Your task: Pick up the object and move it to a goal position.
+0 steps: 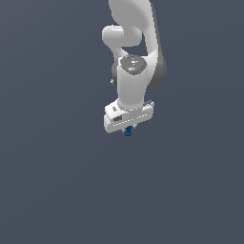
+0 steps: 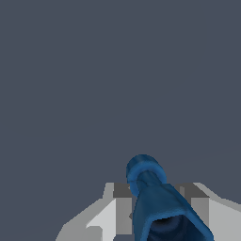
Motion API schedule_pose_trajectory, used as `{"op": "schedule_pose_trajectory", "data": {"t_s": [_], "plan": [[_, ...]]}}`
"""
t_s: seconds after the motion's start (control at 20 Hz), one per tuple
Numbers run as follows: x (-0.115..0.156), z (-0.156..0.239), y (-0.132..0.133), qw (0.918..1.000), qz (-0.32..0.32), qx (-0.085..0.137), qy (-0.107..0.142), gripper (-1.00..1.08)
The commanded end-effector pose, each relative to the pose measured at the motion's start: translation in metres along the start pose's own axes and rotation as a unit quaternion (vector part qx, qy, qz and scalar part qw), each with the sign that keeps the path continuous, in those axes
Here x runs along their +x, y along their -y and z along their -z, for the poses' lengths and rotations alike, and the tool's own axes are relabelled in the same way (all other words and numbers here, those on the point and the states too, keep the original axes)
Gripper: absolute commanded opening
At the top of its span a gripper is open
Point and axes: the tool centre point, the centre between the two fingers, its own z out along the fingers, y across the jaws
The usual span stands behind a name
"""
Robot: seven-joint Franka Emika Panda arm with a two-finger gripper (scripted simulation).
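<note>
The object (image 1: pixel 127 132) is a tiny dark-blue bolt-like piece that pokes out just below my white gripper (image 1: pixel 127 129) in the exterior view. Most of it is hidden by the hand. In the wrist view the object (image 2: pixel 157 200) fills the space between my two grey fingers (image 2: pixel 121 207), with its knobbed end pointing away from the camera. The gripper is shut on the object and holds it off the grey floor.
The white arm (image 1: pixel 136 57) rises behind the hand toward the top of the exterior view. A plain dark grey floor (image 1: pixel 57 181) lies all around.
</note>
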Motion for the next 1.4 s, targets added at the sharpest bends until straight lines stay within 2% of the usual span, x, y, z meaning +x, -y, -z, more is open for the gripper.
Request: {"op": "schedule_pose_trajectory", "data": {"t_s": [0.0,0.65,1.35], "plan": [[0.01,0.026,0.008,1.0,0.0,0.0,0.0,-1.0],[0.061,0.147,0.042,1.0,0.0,0.0,0.0,-1.0],[0.1,0.233,0.065,1.0,-0.001,0.0,0.0,-1.0]]}}
